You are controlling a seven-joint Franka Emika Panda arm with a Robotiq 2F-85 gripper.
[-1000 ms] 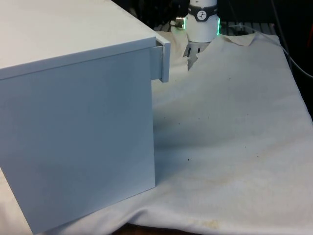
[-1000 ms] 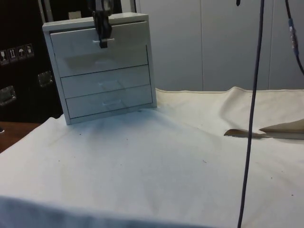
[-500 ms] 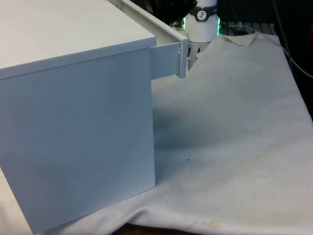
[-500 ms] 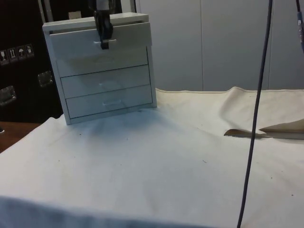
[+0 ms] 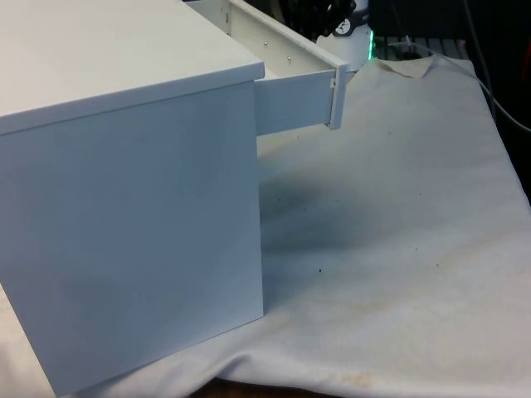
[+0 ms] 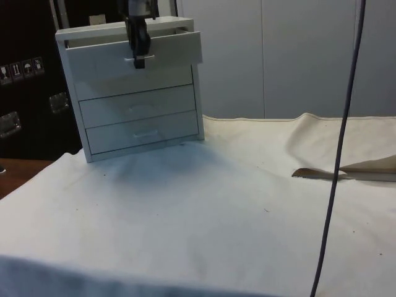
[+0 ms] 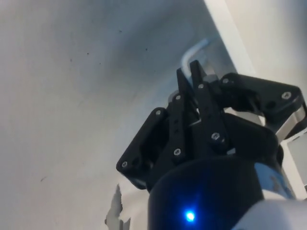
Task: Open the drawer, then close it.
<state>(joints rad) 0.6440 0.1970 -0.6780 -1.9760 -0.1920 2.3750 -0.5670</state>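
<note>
Clamping the handle (image 6: 138,60) of the top drawer (image 6: 133,55), my pincer (image 6: 138,54) hangs at its front. I see that drawer standing part way out of the white chest (image 6: 133,93), which sits on the counter (image 6: 204,210); all three lower drawers are shut.

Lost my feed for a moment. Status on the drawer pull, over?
Gripper shut on top drawer handle. Top drawer partly out of the white chest; the three lower drawers shut. Nothing in the drawer's path on the cloth.
</note>
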